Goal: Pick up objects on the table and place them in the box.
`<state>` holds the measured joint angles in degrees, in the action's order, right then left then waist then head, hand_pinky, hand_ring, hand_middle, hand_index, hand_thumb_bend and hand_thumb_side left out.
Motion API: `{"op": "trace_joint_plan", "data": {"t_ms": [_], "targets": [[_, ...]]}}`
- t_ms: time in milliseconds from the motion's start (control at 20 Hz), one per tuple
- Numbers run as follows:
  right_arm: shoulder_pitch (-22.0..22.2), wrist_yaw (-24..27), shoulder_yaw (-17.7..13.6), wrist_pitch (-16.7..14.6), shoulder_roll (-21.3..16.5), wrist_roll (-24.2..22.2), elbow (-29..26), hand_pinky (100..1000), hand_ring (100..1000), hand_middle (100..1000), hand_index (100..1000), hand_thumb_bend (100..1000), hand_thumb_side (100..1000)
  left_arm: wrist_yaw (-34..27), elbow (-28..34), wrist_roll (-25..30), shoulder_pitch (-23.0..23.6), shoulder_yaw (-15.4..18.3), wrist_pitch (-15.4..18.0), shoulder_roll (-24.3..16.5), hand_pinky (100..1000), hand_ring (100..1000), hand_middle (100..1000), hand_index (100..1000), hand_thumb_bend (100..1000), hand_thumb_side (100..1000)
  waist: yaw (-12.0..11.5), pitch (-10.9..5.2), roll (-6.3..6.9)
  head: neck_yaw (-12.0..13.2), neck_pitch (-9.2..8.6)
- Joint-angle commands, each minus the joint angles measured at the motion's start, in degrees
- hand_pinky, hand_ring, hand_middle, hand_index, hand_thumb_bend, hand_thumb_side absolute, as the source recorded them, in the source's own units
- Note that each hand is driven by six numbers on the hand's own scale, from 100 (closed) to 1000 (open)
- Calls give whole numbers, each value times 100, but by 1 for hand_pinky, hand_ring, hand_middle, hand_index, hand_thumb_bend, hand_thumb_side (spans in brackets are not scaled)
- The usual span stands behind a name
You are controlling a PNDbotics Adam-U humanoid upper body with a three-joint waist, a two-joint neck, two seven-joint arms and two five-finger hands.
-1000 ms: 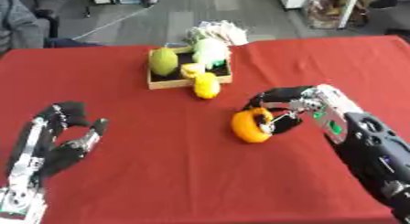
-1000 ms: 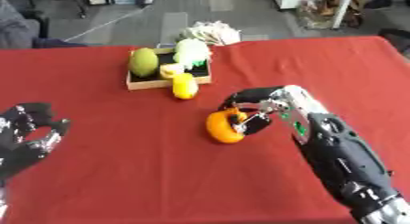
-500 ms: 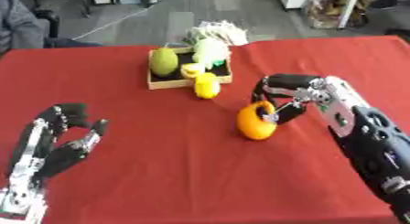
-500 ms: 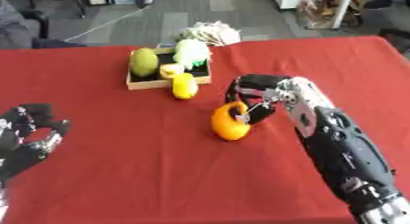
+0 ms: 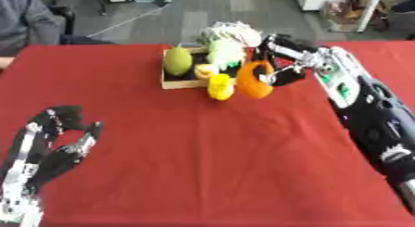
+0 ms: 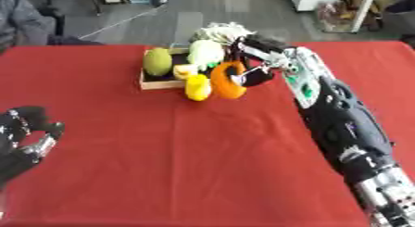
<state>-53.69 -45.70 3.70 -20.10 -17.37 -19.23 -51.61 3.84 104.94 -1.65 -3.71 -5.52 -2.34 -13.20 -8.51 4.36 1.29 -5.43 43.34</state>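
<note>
Since the earlier frames, the right hand [image 5: 279, 59] has carried the orange fruit [image 5: 253, 80] from mid-table toward the upper centre of the frame, fingers curled around it. It now hangs beside the box [image 5: 180, 82], close to a yellow object [image 5: 220, 86] lying against the box's front corner; probably this lines it up for a drop inside. The box already holds a green fruit [image 5: 178, 60] and a pale green vegetable [image 5: 223, 53], leaving little room. Whether the orange fruit touches the yellow object cannot be told. The left hand [image 5: 57, 142] rests with relaxed fingers at lower left, partly cut off.
</note>
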Motion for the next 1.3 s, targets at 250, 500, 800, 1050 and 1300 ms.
{"op": "trace_joint_plan", "data": {"t_ms": [250, 500, 800, 1050, 1300], "targets": [[-332, -449, -1057, 680, 27, 705, 260, 580, 402, 286, 400, 100, 100, -59, 127, 142, -279, -97, 31, -17, 771, 567, 554, 691, 505, 276, -315, 140, -89, -511, -285], [-267, -725, -1149, 1136, 181, 1161, 455, 592, 415, 302, 417, 100, 106, -74, 149, 201, -380, -150, 28, -23, 771, 567, 554, 692, 504, 276, -512, 241, -105, -730, -377], [-185, -912, -966, 1580, 366, 1871, 707, 607, 436, 339, 454, 100, 132, -88, 172, 238, -430, -170, 18, -23, 769, 564, 551, 691, 513, 275, -666, 292, -107, -849, -410], [-121, -970, -641, 1468, 507, 2970, 1595, 629, 474, 407, 523, 100, 152, -75, 170, 215, -435, -183, -2, -24, 766, 562, 532, 689, 523, 274, -688, 292, -114, -897, -442], [-76, -1113, -586, 1454, 552, 2997, 1836, 651, 520, 483, 594, 100, 147, -61, 171, 206, -423, -179, -9, -28, 766, 561, 529, 689, 525, 277, -694, 283, -115, -903, -452]]}}
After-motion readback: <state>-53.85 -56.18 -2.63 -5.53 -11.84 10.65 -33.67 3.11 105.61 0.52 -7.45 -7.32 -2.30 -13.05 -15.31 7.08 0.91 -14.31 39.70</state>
